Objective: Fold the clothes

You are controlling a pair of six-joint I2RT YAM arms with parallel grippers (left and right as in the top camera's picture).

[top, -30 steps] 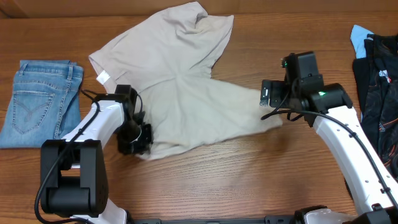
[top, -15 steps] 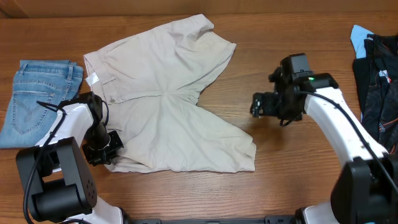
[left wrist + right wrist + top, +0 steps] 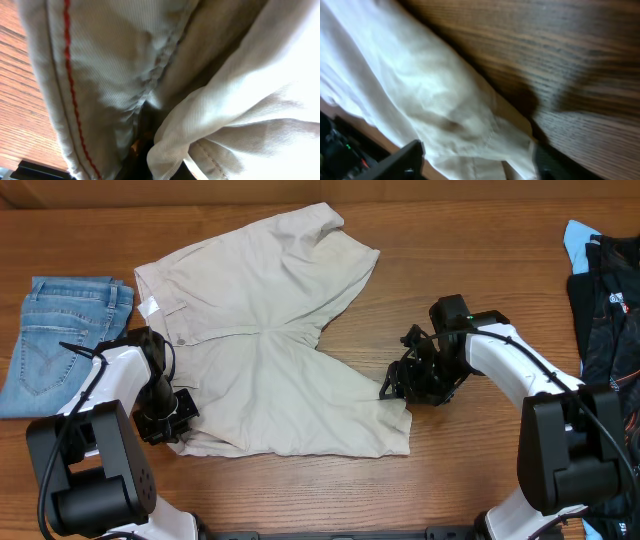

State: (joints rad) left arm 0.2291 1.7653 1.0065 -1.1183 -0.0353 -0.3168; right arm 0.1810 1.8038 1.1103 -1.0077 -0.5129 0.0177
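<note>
Beige shorts [image 3: 260, 350] lie spread flat on the wooden table [image 3: 480, 480], waistband to the left, legs to the right. My left gripper [image 3: 168, 418] is at the front left corner of the waistband. In the left wrist view the shorts' cloth [image 3: 110, 65], with a red-stitched seam, fills the frame and a fold runs down into the jaws. My right gripper [image 3: 397, 390] is low at the hem of the near leg. In the right wrist view it [image 3: 475, 167] is open, with the hem [image 3: 450, 115] lying between its fingers [image 3: 400, 160].
Folded blue jeans [image 3: 60, 340] lie at the left edge. A pile of dark clothes [image 3: 605, 310] and a light blue garment [image 3: 578, 240] sit at the right edge. Bare wood shows along the front and between the shorts and the pile.
The shorts were dragged left and laid flat, and the right gripper let go. Since then the right gripper has dropped down and left onto the near leg's hem. The left arm pulled the waistband left and now stays still.
</note>
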